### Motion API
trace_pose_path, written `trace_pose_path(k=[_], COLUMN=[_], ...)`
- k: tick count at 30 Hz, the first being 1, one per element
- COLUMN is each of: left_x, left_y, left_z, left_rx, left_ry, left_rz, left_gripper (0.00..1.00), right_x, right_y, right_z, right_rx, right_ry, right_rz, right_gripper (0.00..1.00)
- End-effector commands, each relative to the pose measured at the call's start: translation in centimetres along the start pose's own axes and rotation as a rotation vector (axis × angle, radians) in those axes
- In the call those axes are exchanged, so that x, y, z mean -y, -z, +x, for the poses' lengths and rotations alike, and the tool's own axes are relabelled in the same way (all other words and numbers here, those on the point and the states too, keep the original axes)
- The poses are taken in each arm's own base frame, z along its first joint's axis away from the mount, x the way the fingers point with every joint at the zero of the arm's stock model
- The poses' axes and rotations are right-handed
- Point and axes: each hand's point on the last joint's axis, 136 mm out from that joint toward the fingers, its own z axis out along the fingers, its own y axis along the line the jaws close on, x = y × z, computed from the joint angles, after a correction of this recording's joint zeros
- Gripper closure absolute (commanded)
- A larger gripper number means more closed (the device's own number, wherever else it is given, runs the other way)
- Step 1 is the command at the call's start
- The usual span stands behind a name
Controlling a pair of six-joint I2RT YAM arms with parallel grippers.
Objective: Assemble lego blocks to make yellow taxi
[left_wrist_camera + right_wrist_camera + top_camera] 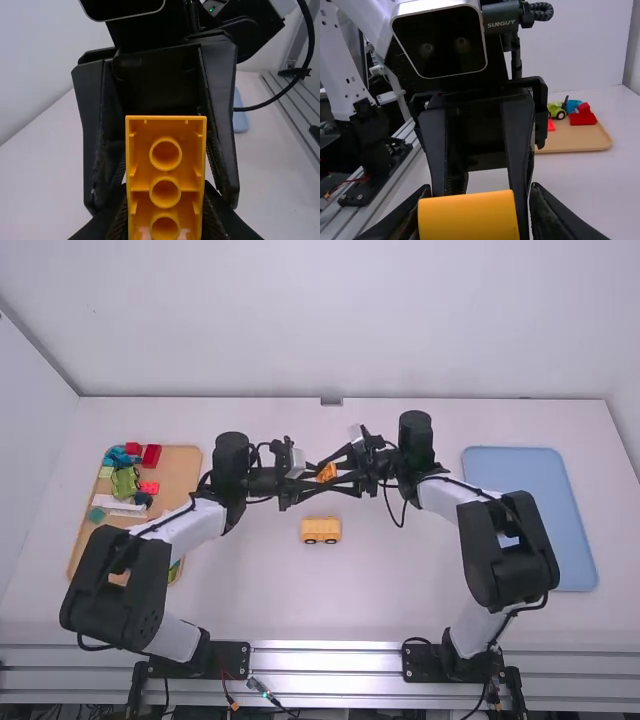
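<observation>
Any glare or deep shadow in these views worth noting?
High view: glare along the metal rail. Left wrist view: right hand very dark behind the brightly lit orange block. Right wrist view: block's smooth side fairly evenly lit.

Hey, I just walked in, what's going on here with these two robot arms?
The two arms meet above the table over one orange-yellow brick. The left gripper holds it, while the right gripper is at the same brick. A small orange-yellow vehicle on dark wheels sits on the table, nearer their bases. More pieces lie in the tan tray. It looks like taxi building, with this brick not yet added.
</observation>
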Motion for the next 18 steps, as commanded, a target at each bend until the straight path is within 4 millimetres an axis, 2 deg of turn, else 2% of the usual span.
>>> trace_pose_path(k=[1,11,18], left_x=[0.4,0.1,0.1], left_y=[0.1,0.2,0.2], left_z=[-0.2,0.1,-0.2], left_rx=[0.003,-0.008,0.002], left_ry=[0.001,0.013,-0.004], left_rz=[0.004,-0.014,-0.012], left_gripper=[0.98,0.98,0.98], right_x=[0.0,0.3,0.0], right_y=[0.1,1.7,1.3], right_z=[-0.4,-0.6,-0.4], right_rx=[-0.001,0.01,0.008], right_ry=[0.019,0.032,0.044], right_rz=[0.019,0.029,0.018], right_gripper=[0.51,0.5,0.53])
